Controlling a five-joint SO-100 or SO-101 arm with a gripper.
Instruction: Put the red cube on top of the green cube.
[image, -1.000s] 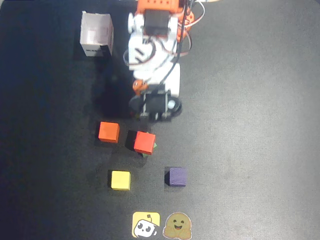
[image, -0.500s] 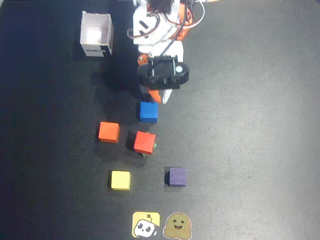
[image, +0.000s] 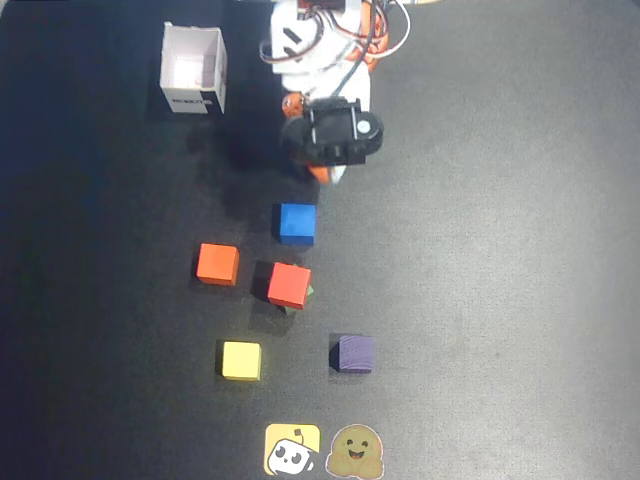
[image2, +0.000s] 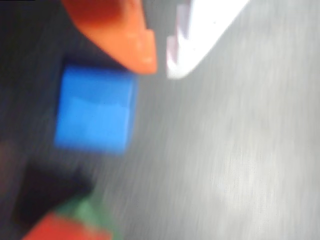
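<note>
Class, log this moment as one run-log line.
gripper: shut, empty | red cube: atop green cube | blue cube: on mat

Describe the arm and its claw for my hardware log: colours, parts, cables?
The arm is built of white shells with orange joints and black motor blocks; thin red, white and black cables loop beside it. The claw pairs one orange pointed finger with one white finger with a notched edge.

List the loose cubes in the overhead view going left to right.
Orange cube → yellow cube → red cube, sitting on the green cube → blue cube → purple cube.
</note>
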